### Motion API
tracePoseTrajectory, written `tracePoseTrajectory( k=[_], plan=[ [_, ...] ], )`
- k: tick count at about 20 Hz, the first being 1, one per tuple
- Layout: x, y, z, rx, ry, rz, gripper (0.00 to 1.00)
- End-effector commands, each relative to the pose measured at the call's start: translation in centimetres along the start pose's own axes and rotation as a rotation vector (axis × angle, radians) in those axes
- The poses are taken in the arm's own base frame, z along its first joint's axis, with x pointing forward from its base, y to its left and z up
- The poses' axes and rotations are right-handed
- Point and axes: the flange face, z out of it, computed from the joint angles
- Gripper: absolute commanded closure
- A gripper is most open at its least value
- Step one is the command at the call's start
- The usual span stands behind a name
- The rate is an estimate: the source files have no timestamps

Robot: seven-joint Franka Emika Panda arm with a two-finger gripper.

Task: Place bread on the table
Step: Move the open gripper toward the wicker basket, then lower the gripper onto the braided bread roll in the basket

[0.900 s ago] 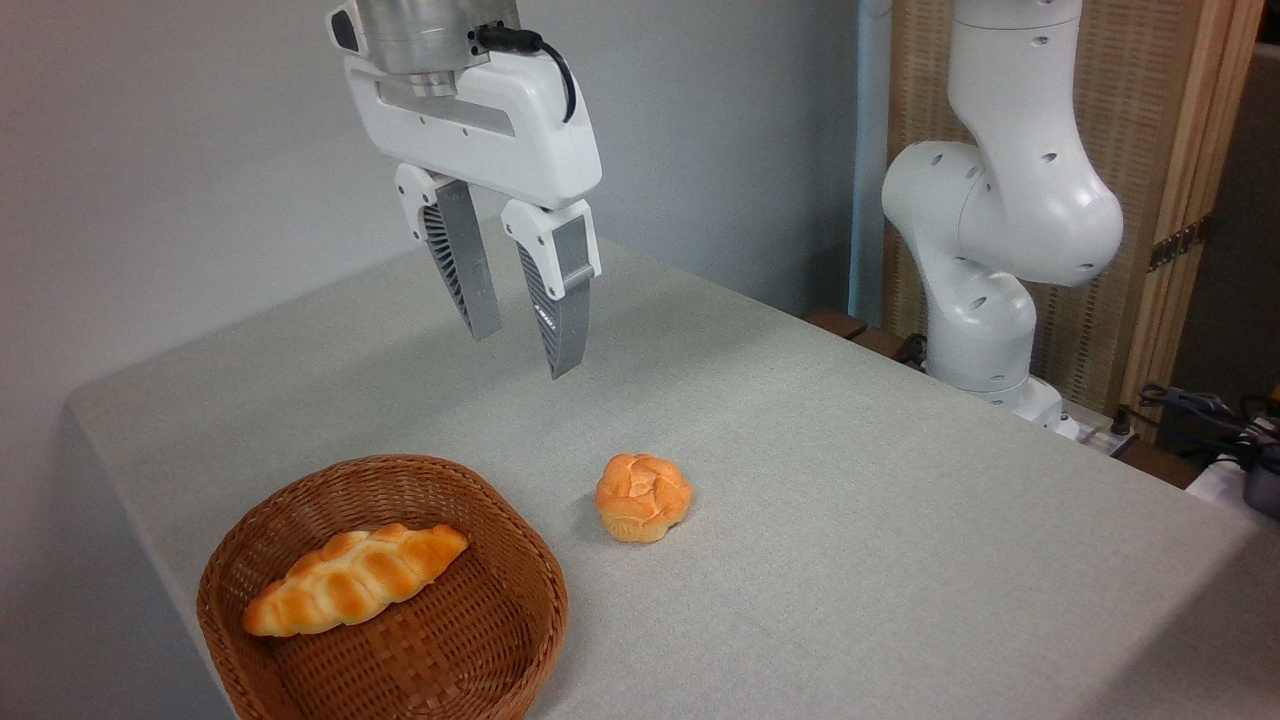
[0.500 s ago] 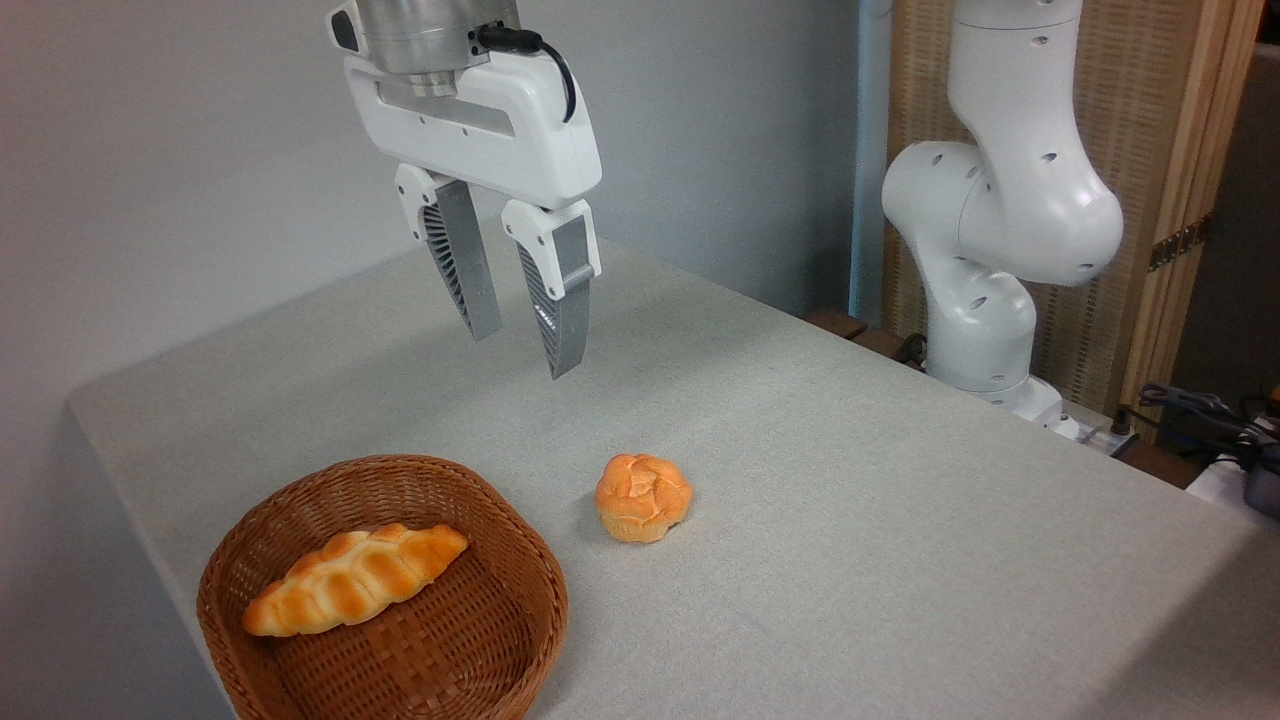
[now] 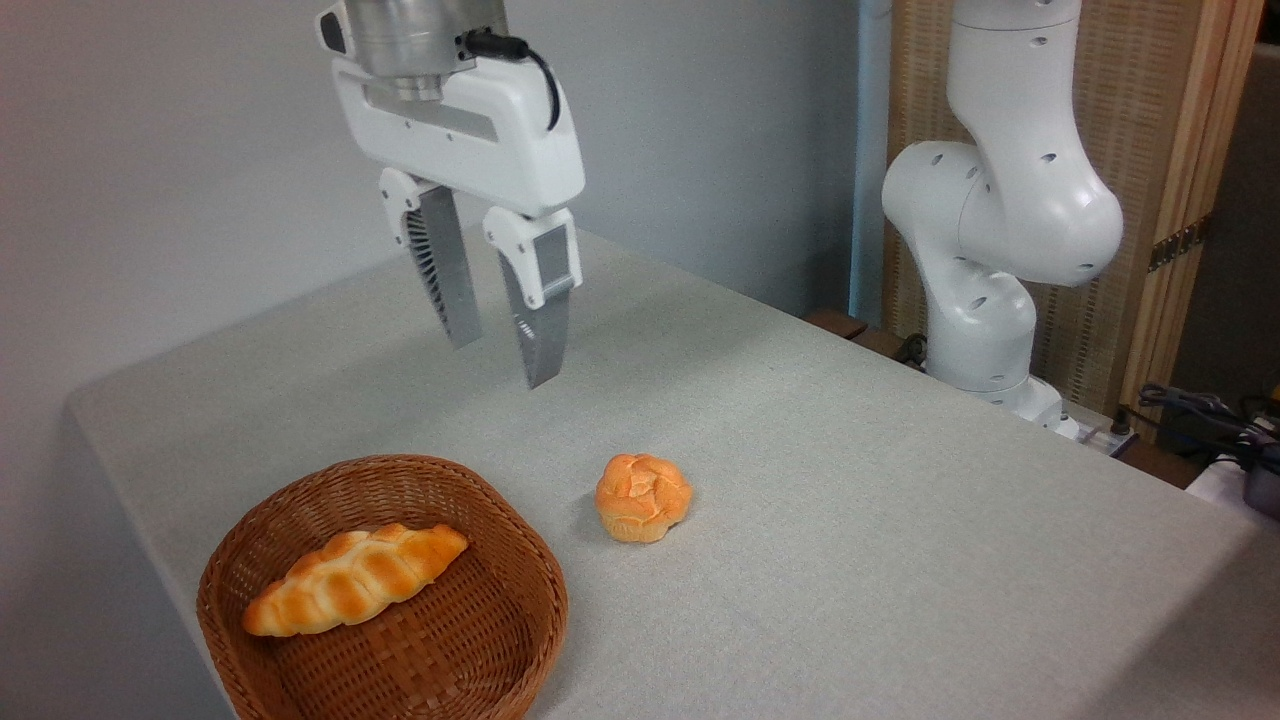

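Overhead, the gripper point(image 3: 500, 362) is held well above the table point(image 3: 850, 500), fingers pointing down and parted, with a clear gap between them and nothing gripped; no contact with any object is seen.

Bread point(image 3: 352, 580) is found lying in the wicker basket point(image 3: 470, 650) at the near left corner; it rests on the basket floor, laid diagonally, one pointed end towards the left wall and the other up towards the right; it is not touched by anything but the basket.

A small round bun point(image 3: 643, 497) is seated on the cloth just to the right of the basket, apart from its rim; it is judged to be no part of the task.

Arm base point(image 3: 985, 300) is stood at the far right edge of the table; a wooden screen is seen behind it.

Stage is judged as approach, nothing yet picked; the parted fingers are read as readiness for a grasp. The gripper is set behind the basket and somewhat to its right, so travel towards the camera and a descent would be called for. A grip across the loaf's narrow middle is thought likeliest to hold; the basket wall may crowd the fingers; the bun should be kept clear of the set-down spot.
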Motion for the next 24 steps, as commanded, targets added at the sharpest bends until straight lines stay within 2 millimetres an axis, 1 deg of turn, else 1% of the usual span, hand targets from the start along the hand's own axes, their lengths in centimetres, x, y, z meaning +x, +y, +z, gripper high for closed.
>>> tracePoseTrajectory(
  k=[1, 3, 4, 6, 9, 11, 14, 16, 20, 21, 24],
  plan=[
    [3.1, 0.2, 2.0, 0.020, 0.053, 0.042, 0.00],
    [4.2, -0.3, 3.2, 0.035, 0.075, 0.046, 0.00],
    [5.1, -0.1, 3.9, 0.040, 0.086, 0.057, 0.00],
    [6.3, -0.4, 5.2, 0.055, 0.113, 0.062, 0.00],
    [9.1, -0.1, 8.3, 0.076, 0.136, 0.100, 0.00],
    [10.4, -0.2, 10.3, 0.075, 0.148, 0.109, 0.00],
    [12.3, 0.7, 13.4, 0.058, 0.149, 0.144, 0.00],
    [13.1, 0.9, 15.4, 0.063, 0.141, 0.158, 0.00],
    [14.1, 1.8, 17.7, 0.069, 0.105, 0.195, 0.00],
    [14.3, 2.1, 17.9, 0.069, 0.102, 0.206, 0.00],
    [14.3, 1.9, 18.4, 0.097, 0.079, 0.227, 0.00]
  ],
)
